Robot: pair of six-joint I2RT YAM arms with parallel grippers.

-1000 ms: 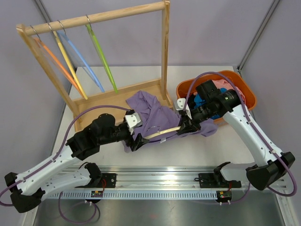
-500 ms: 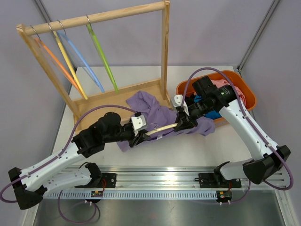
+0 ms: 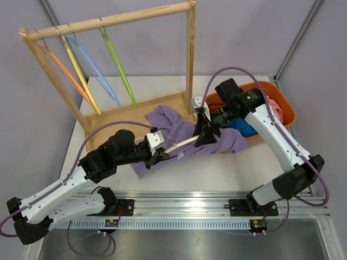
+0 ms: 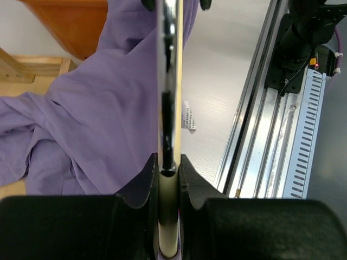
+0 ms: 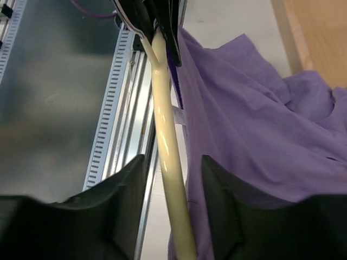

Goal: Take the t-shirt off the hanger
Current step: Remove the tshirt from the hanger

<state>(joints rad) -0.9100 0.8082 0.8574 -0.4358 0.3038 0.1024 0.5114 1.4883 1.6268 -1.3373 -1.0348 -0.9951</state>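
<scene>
From above, the purple shirt [image 3: 179, 132] lies crumpled on the worktop [image 3: 244, 168] between the wooden rack [image 3: 191, 54] and the orange bin [image 3: 287, 105]. The cream hanger [image 3: 181, 144] lies across it. Since a second ago the right pincer [image 3: 203, 135] has shifted toward the rack.

Left wrist: the left pincer [image 4: 168, 173] is now clenched on the hanger.

Right wrist: the fingers [image 5: 127, 189] stand released, with the hanger loose between them.
</scene>
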